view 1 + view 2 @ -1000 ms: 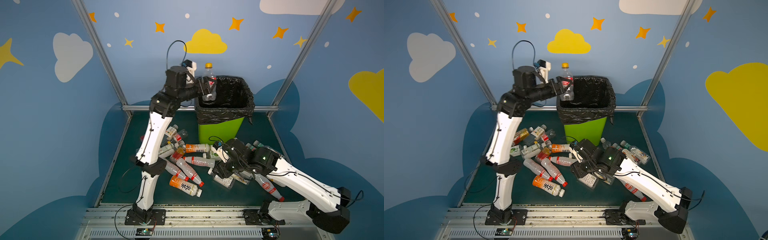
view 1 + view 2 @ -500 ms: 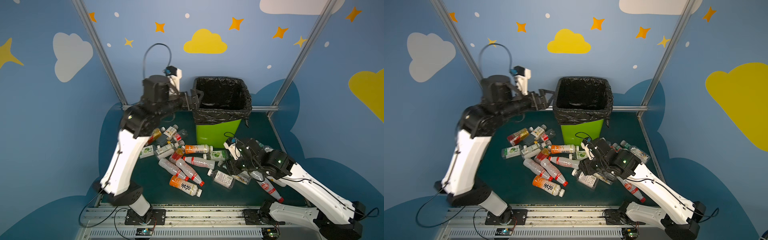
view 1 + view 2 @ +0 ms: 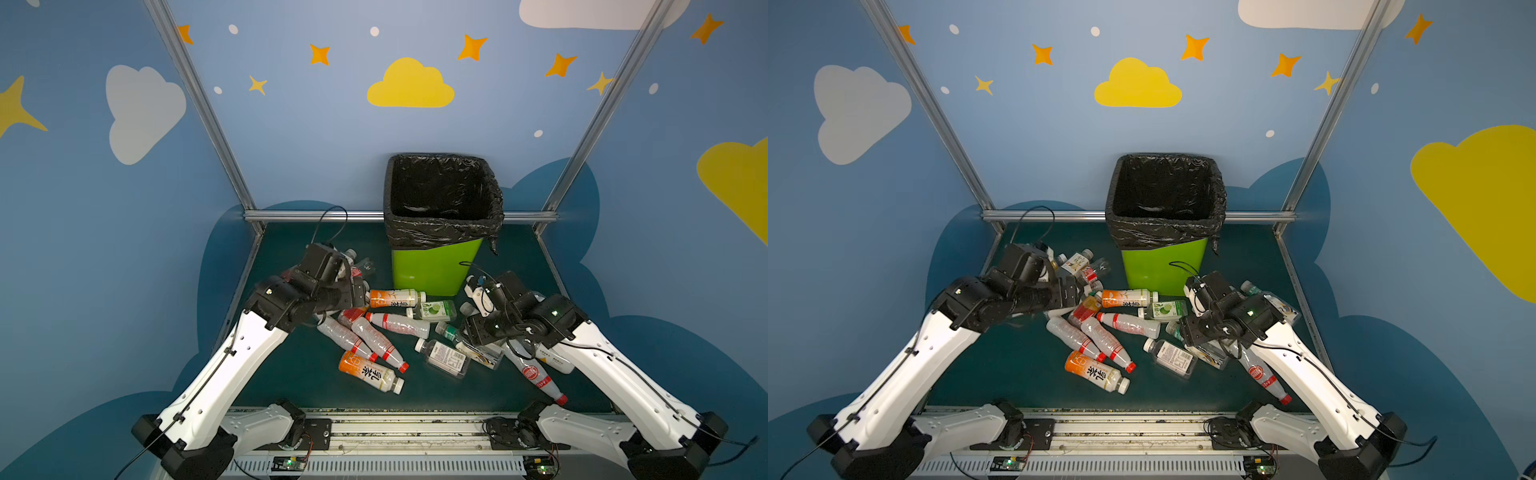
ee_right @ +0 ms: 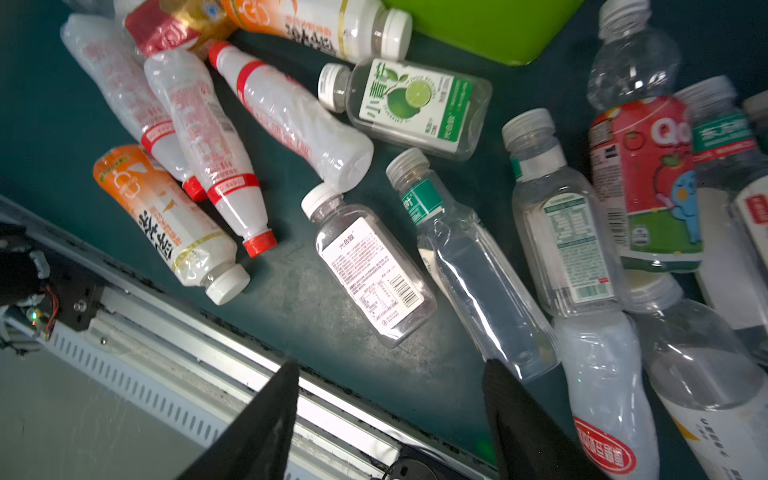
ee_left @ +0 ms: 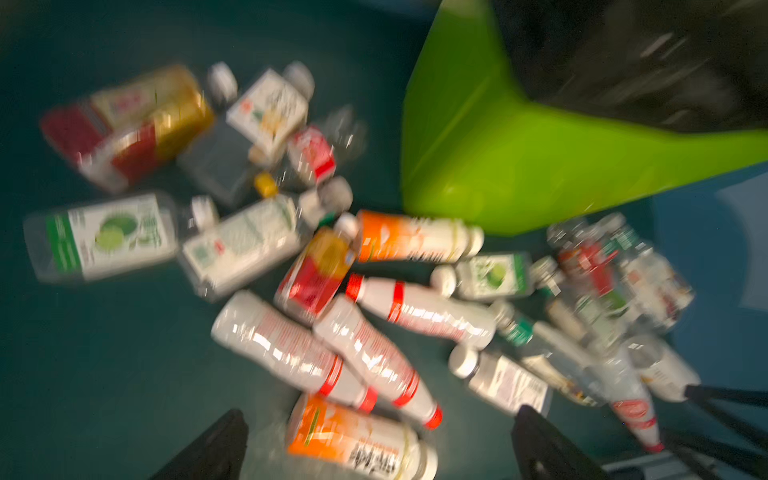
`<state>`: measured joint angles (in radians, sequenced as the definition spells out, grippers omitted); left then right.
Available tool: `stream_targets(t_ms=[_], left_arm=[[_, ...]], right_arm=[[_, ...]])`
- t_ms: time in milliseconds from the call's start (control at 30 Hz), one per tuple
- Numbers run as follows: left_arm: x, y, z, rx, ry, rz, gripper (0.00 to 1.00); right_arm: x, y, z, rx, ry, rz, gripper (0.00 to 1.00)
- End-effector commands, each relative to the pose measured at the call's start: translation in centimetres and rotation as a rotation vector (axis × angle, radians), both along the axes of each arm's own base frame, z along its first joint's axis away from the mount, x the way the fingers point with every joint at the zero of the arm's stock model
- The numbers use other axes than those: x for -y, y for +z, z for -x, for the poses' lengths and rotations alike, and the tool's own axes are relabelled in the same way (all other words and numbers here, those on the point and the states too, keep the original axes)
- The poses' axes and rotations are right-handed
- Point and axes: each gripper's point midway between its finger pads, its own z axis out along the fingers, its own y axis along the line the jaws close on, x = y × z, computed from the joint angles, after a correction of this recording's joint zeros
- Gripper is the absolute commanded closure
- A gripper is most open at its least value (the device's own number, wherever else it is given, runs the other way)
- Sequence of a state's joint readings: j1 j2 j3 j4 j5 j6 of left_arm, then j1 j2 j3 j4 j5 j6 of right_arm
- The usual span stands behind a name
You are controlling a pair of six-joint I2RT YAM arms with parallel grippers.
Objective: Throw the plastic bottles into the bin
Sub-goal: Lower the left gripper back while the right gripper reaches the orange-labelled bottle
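Note:
Several plastic bottles [image 3: 399, 324] lie in a heap on the dark green floor in front of the bin [image 3: 436, 270], a lime-green bin with a black bag over its rim. In both top views my left gripper [image 3: 359, 293] hangs low over the heap's left part, open and empty. The blurred left wrist view shows its fingers [image 5: 232, 424] wide apart above an orange-labelled bottle [image 5: 353, 436]. My right gripper [image 3: 473, 332] is over the heap's right part. It is open and empty in the right wrist view, with a clear bottle [image 4: 478, 274] just off one fingertip [image 4: 494, 374].
An aluminium rail [image 3: 415, 428] runs along the front edge, and both arm bases sit on it. A metal bar [image 3: 316, 215] and slanted posts frame the back. Blue walls close in both sides. More bottles [image 3: 1079, 262] lie behind the left gripper.
The left arm has swung down from the bin's rim to the heap, and the bottle it held over the bin is gone from its jaws. The right gripper's jaws have spread wider.

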<state>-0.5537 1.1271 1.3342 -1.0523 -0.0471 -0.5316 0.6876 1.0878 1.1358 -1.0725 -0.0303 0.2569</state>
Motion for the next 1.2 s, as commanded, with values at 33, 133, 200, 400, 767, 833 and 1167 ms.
stream_targets(t_ms=[33,133,200,400,767,833,1167], left_arm=[[-0.5,-0.5,1.6,0.038,0.097,0.153,0.00],[-1.8,-1.2,2.3,0.069,0.155,0.162,0.00],[-2.8,-1.4,2.7,0.088,0.192,0.157,0.00],[-4.4,-1.6,3.4,0.122,0.255,0.159,0.00],[-5.3,0.7,4.1,0.184,0.253,0.163,0.00],[-5.6,1.5,4.3,0.202,0.250,0.166,0.00],[-8.0,5.6,7.0,0.281,0.269,0.178,0.00]], right_arm=[[-3.2,-0.7,2.3,-0.069,0.158,-0.152,0.30],[-5.5,-0.9,3.4,-0.067,0.234,-0.187,0.30],[-7.3,-1.3,4.5,-0.065,0.296,-0.184,0.30],[-12.2,-3.0,6.0,-0.023,0.421,-0.143,0.26],[-20.2,-6.4,7.8,-0.031,0.659,0.001,0.25],[-21.3,-7.4,8.1,-0.049,0.697,0.043,0.24],[-24.8,-11.4,7.4,-0.097,0.704,0.168,0.23]])
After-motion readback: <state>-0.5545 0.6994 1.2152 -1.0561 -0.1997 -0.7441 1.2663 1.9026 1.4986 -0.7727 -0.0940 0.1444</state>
